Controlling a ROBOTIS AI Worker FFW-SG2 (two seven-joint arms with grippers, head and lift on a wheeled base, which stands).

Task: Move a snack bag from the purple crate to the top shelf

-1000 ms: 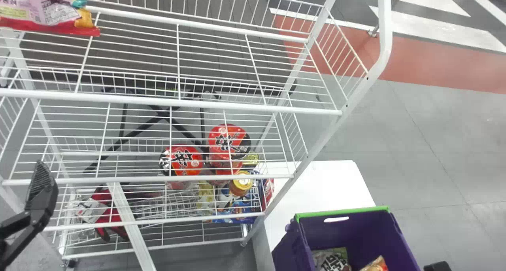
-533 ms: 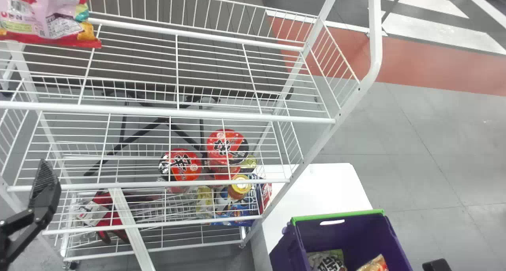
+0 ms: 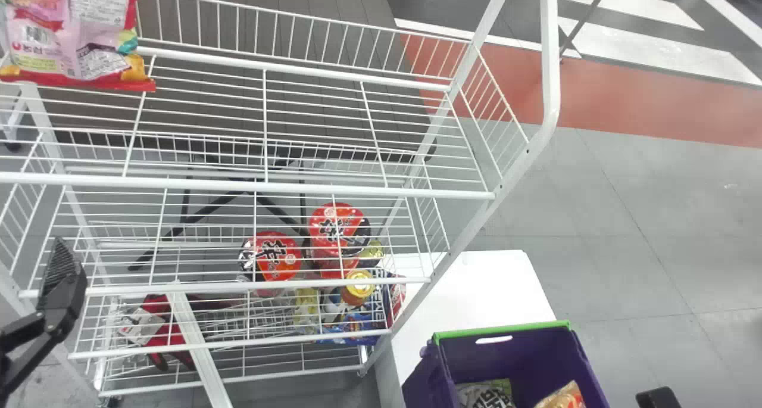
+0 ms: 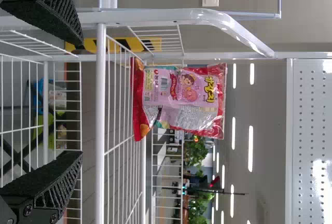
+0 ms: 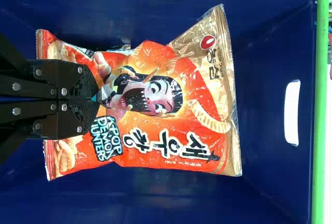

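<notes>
An orange snack bag (image 3: 562, 396) is inside the purple crate (image 3: 497, 360) in the head view's lower right, beside a second bag (image 3: 485, 393). In the right wrist view my right gripper (image 5: 98, 100) is shut on the left side of this orange bag (image 5: 171, 99), its crumpled front facing the camera. Over at the head view's left edge stands my left gripper (image 3: 59, 283). In the left wrist view the left gripper (image 4: 78, 99) is open, with nothing between its fingers. A pink-red bag (image 3: 77, 33) rests on the top shelf (image 3: 315, 116) at its left end.
White wire rack tiers fill the left and middle, with red-lidded cups (image 3: 338, 229) lower down. A slanted rack post (image 3: 476, 217) stands between shelf and crate. A white surface (image 3: 482, 289) lies behind the crate.
The orange bag has risen slightly against the crate along with the right arm. The rack has shifted downward in the head view, and the crate down and left.
</notes>
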